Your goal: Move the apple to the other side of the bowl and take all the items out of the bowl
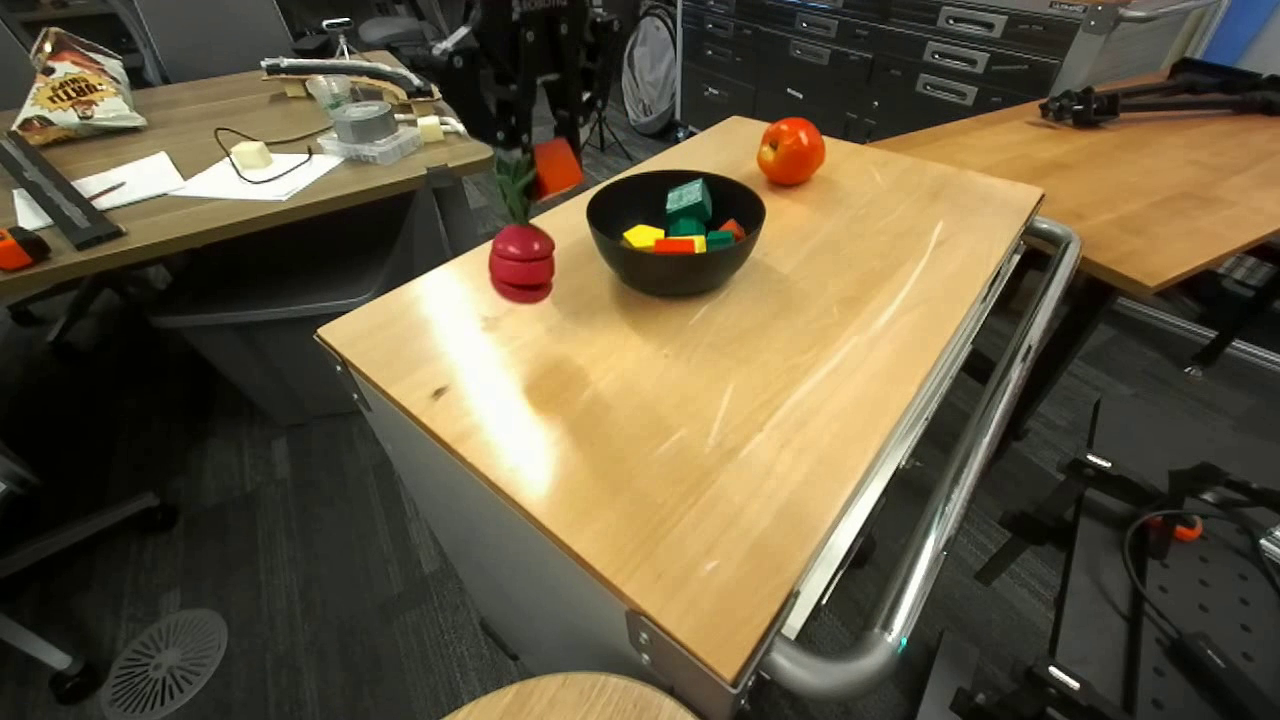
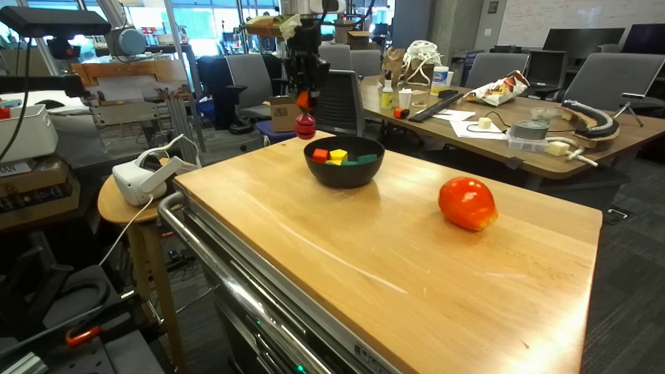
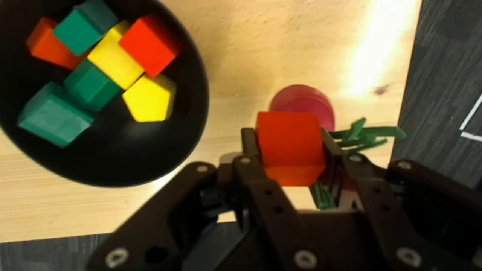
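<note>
The apple (image 1: 791, 151) is red-orange and stands on the wooden tabletop beside the bowl; it also shows in an exterior view (image 2: 467, 203) and is out of the wrist view. The black bowl (image 1: 675, 272) holds several green, yellow and red blocks; it also shows in an exterior view (image 2: 345, 176) and at the left of the wrist view (image 3: 131, 158). My gripper (image 3: 290, 143) is shut on a red-orange block (image 3: 290, 141). It holds the block above the table, outside the bowl on the side away from the apple. The block also shows in an exterior view (image 1: 556, 168).
A red radish-like item (image 1: 522, 265) with green leaves is beside the bowl below the gripper; in the wrist view (image 3: 301, 98) the held block partly hides it. A metal handle (image 1: 930, 530) runs along one table side. A cluttered desk (image 2: 462, 124) stands nearby.
</note>
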You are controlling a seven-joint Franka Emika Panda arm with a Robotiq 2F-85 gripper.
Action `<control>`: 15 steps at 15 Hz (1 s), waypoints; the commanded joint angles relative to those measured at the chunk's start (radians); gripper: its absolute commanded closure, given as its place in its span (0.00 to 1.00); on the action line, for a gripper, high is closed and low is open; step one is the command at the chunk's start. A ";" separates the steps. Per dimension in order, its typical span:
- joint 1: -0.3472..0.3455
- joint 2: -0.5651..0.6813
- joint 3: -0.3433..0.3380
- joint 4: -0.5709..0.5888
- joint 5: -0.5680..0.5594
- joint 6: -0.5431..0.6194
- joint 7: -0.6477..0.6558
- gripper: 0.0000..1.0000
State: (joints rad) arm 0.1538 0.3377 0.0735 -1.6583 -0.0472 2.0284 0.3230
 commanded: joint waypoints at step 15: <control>0.042 0.064 -0.014 -0.079 -0.040 0.064 -0.029 0.86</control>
State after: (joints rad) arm 0.2033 0.4002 0.0695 -1.7284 -0.0743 2.0704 0.3043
